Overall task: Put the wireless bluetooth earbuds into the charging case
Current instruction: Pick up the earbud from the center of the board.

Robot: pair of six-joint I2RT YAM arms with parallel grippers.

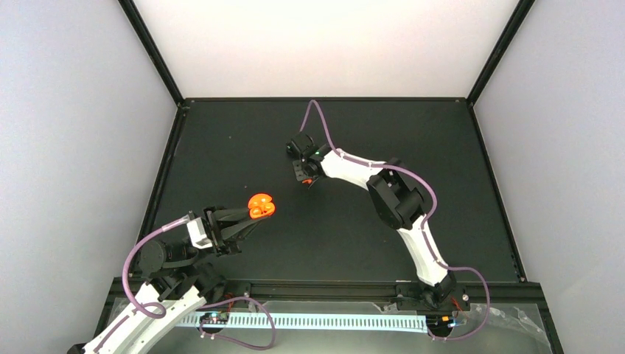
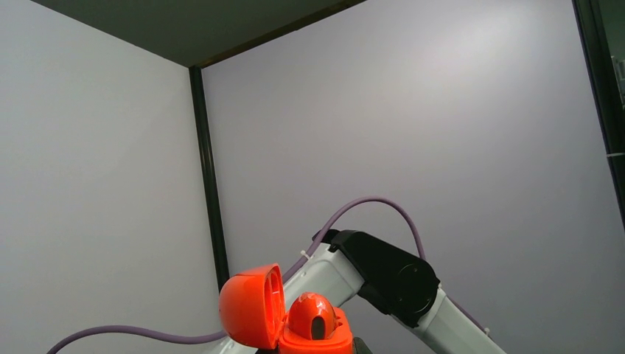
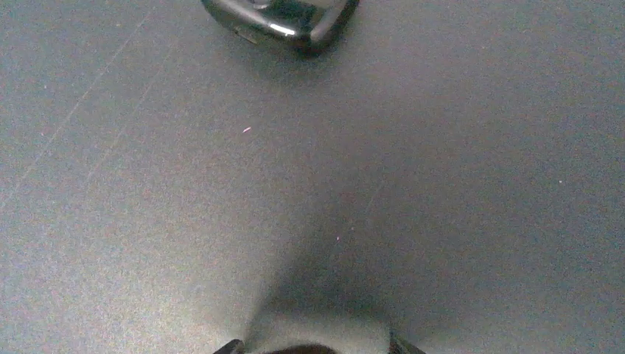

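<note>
My left gripper [image 1: 254, 213] is shut on the charging case [image 1: 260, 206] and holds it up above the front left of the dark table. In the left wrist view the case [image 2: 317, 341] stands open, with its lid [image 2: 250, 306] swung to the left. One red-orange earbud [image 2: 313, 317] sits in the case base. My right gripper [image 1: 304, 177] points down at the table's middle. A small red-orange speck [image 1: 309, 181], perhaps the other earbud, shows at its tip. The right wrist view shows the ends of the fingers, and the dark reddish rounded top of something between them.
A glossy black boxy object [image 3: 280, 18] lies on the table just ahead of the right gripper. The right arm's forearm [image 2: 390, 276] crosses behind the held case. Black frame posts and grey walls bound the table [image 1: 221, 147].
</note>
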